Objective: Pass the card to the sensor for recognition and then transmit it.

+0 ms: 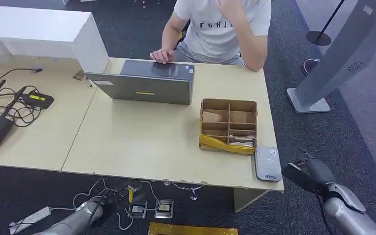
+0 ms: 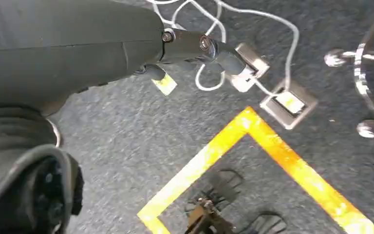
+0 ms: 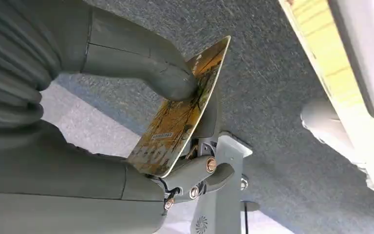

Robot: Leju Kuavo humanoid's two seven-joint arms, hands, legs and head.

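Card [image 3: 182, 112] custody comes first: in the head view the right hand [image 1: 307, 171] hangs off the table's front right corner, just beside the grey sensor [image 1: 267, 163] that lies flat near that corner of the table [image 1: 142, 142], next to a cardboard divider box [image 1: 228, 125]. The card itself cannot be made out at this distance. A person [image 1: 220, 29] sits at the far side behind a laptop [image 1: 144, 85], a likely receiver for the handover. The left hand [image 1: 95, 211] hangs low below the table edge, near loose cables on the carpet.

In the left wrist view, the left hand [image 2: 195, 48] points down at the floor with its fingers spread wide apart and nothing in them; white cable [image 2: 253, 29] and a yellow floor marking [image 2: 224, 146] lie beneath. I judge a small risk of snagging that cable if this arm swings.

In the right wrist view, the thick thumb presses the card against the darker fingers behind it, a pinch on the card's faces. The card stands tilted and much of it sticks out past the hold. The main hazards, as I judge them: the card could pivot or slip out of so small a pinch when the arm lifts, its free edge could catch the table edge on the way up, or it could reach the sensor tilted and fail to read.
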